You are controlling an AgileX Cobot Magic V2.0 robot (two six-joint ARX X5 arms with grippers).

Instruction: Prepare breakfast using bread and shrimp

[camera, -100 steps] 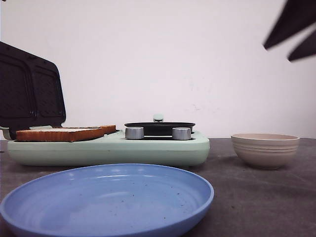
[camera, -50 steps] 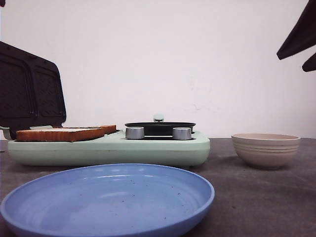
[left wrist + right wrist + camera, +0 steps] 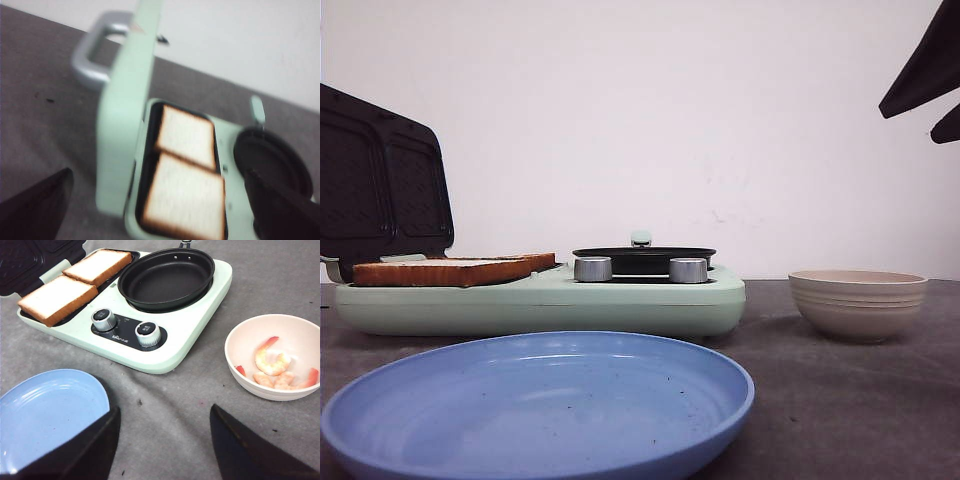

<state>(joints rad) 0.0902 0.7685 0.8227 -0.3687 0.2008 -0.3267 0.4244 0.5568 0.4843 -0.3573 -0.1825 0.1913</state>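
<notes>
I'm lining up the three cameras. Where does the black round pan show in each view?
Front: black round pan at centre, seen edge-on behind the two silver knobs.
Left wrist: at the right edge, beside the bread.
Right wrist: top centre.
Shared landmark: the mint-green cooker.

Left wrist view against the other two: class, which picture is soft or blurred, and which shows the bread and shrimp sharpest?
Left wrist view: soft throughout, the bread and silver lid handle smeared. Right wrist view: crisp; the shrimp and dials are clear. Front view: sharp, evenly lit, but the bread shows only edge-on.
</notes>
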